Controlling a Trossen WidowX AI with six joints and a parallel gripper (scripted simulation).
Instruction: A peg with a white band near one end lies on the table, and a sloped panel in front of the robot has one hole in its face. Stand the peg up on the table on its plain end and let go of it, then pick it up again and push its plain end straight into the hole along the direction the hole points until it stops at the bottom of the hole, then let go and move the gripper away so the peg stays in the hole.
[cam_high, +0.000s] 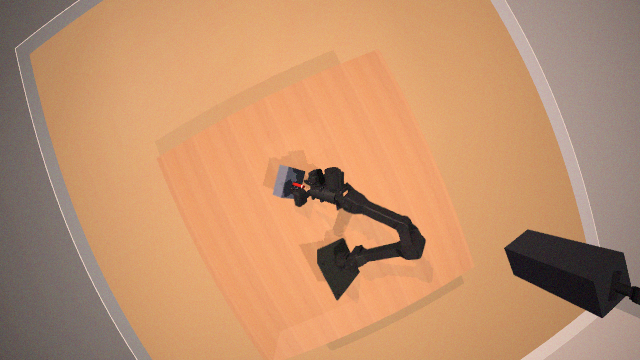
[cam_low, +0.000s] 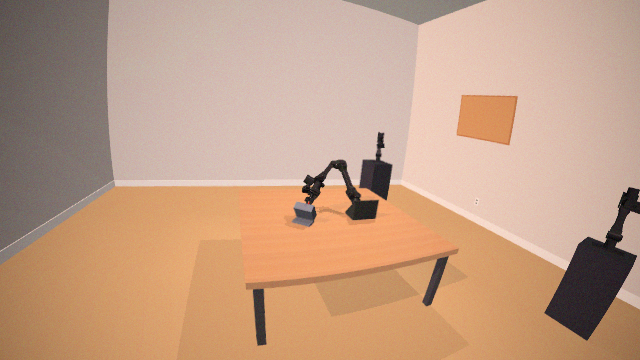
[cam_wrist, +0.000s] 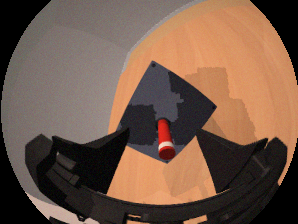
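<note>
The red peg (cam_wrist: 164, 135) (cam_high: 298, 185) stands with its plain end in the hole of the dark blue-grey sloped panel (cam_wrist: 162, 92) (cam_high: 281, 181) (cam_low: 303, 206). Its white-banded end points out toward the wrist camera, and a good length of it shows outside the face. How deep the inner end sits is hidden. My gripper (cam_wrist: 163, 131) is open, with one finger on each side of the peg and a visible gap on both sides in the wrist view. In the top view the fingers partly cover the panel.
The panel stands on the wooden table (cam_high: 225, 165) (cam_low: 340, 250), out in front of the arm's dark base (cam_high: 336, 265) (cam_low: 364, 209). Shadows of the gripper fall across the panel's face. Dark pedestals with other arms stand off the table.
</note>
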